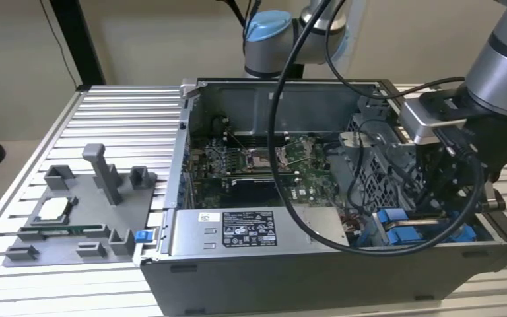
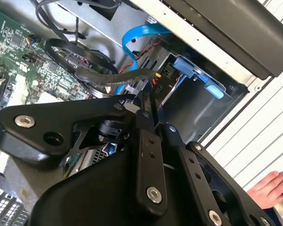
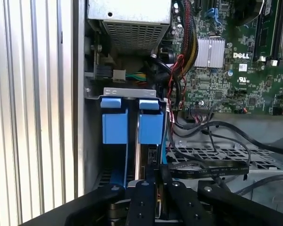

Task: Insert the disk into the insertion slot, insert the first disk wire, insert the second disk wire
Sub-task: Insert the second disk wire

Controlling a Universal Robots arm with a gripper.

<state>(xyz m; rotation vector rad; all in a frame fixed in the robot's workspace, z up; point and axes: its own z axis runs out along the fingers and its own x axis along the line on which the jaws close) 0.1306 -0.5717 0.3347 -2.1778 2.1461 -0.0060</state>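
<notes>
Down in the lower right corner of the exterior view, my arm (image 1: 500,86) reaches into the open case (image 1: 324,277), which stands on the slatted worktop (image 1: 103,112). My jaws are clenched: in both wrist views the fingers (image 2: 146,141) (image 3: 144,197) meet tightly on a small black plug (image 2: 159,87) at the end of a flat black wire (image 2: 108,75). The plug is held just over the slot (image 3: 127,92). Whether it already touches a socket I cannot tell.

The disk (image 3: 151,127) sits edge-on inside the slot, its blue frame showing as two tabs side by side, right below my fingers in the first wrist view. In the exterior view the same blue parts (image 1: 395,221) lie at the case's front corner, towards the exterior view's right, beside the silver box (image 1: 236,231) with its white sticker.

A blue cable (image 2: 132,42) curls near the plug, and a bundle of black wires (image 3: 212,165) lies across the perforated metal next to the slot. The green board (image 1: 263,165) fills the middle of the case.

At the exterior view's left a grey tray (image 1: 77,218) of parts rests on the worktop, right next to the case. A person's hand (image 2: 270,188) shows outside the case in the second wrist view.
</notes>
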